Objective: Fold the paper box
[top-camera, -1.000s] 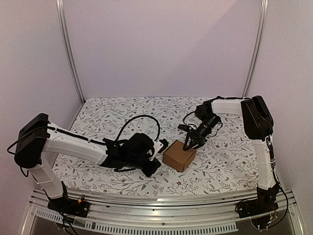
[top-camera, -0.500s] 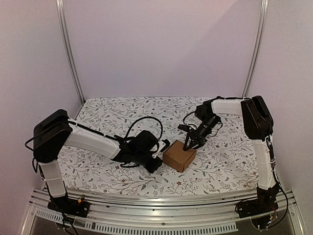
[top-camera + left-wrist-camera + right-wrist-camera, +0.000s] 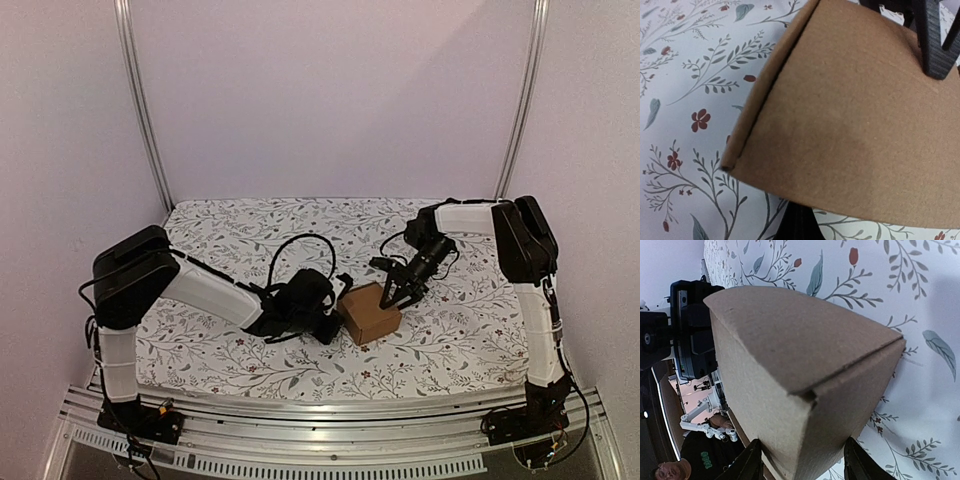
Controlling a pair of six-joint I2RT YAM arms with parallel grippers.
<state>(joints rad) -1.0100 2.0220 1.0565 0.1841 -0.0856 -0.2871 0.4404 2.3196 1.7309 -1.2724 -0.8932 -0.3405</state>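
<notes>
Paper box [image 3: 366, 314] sits folded mid-desk [image 3: 230, 230]; left arm stretches low, its claw [image 3: 336, 312] pressed together at the box's 9 o'clock; right claw [image 3: 393, 298] angles down at 2 o'clock, spread astride a corner (grip unclear).

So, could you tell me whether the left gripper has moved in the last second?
Yes. The left gripper has shifted right, away from the left post, closing on the box.
</notes>
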